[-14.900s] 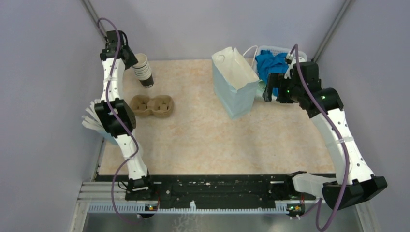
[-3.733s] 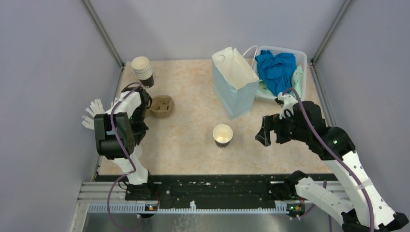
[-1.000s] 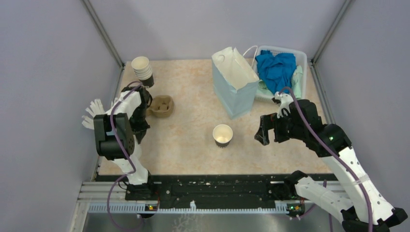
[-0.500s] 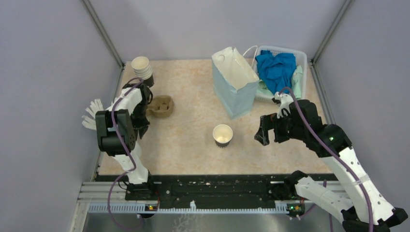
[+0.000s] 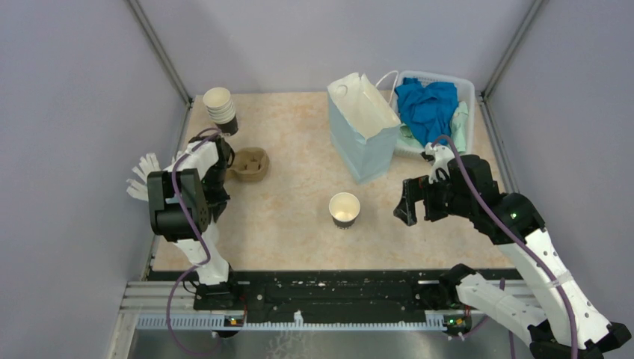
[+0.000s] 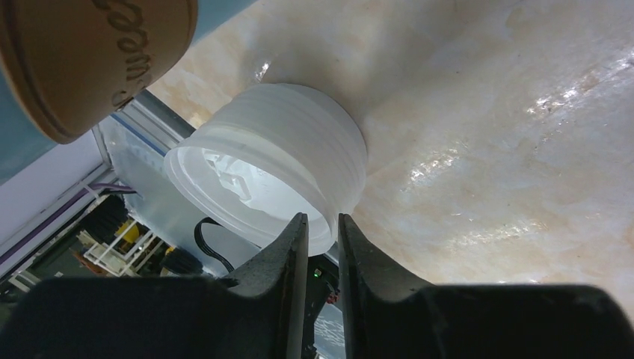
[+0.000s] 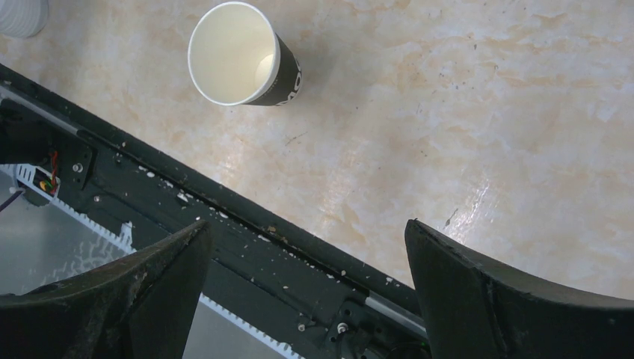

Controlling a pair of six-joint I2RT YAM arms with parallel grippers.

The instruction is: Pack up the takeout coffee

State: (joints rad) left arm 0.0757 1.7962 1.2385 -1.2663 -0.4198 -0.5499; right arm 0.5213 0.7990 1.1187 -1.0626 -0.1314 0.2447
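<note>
Left wrist: L fingers (image 6: 288, 262) closing on white lid stack (image 6: 262, 161) rim; R fingers (image 7: 127, 292) wide open, lidless cup (image 7: 241, 56) apart.

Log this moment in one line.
left end effector: closing on lid stack | right end effector: open, apart from cup | cup: lidless, upright

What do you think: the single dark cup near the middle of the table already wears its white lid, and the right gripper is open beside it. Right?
No. The single dark cup has no lid; the right wrist view looks into its cream inside. It does stand near the middle of the table, with the right gripper open beside it.
</note>
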